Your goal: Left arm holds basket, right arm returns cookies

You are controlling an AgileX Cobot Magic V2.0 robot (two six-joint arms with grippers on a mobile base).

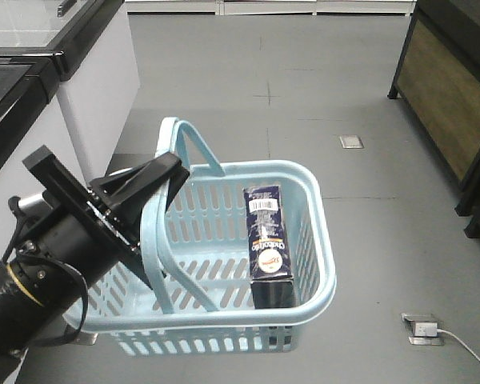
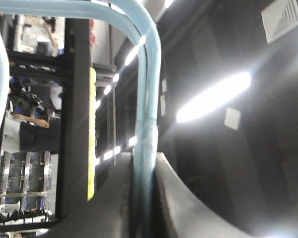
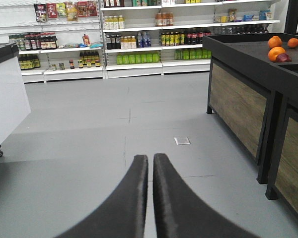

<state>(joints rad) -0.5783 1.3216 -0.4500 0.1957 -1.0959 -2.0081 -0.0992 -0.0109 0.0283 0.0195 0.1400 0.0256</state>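
Round basket handle (image 2: 148,89): L jaws tight

Grey floor (image 3: 89,129) stretching ahead of the right jaws, small metal floor plate (image 3: 182,141) beyond their tips, shelves of bottles (image 3: 139,39) far ahead, dark wood-panelled stand (image 3: 238,99) to their right carrying oranges (image 3: 277,49), white cabinet (image 3: 7,99) to their left

Front view overlooks the basket (image 1: 330,268); left wrist, very close, shares its handle (image 2: 148,99); right wrist faces shelves (image 3: 139,44).

Foot of the cookies (image 1: 270,240) behind the near wall of the basket (image 1: 224,318); left arm (image 1: 32,300) cut off lower-left.
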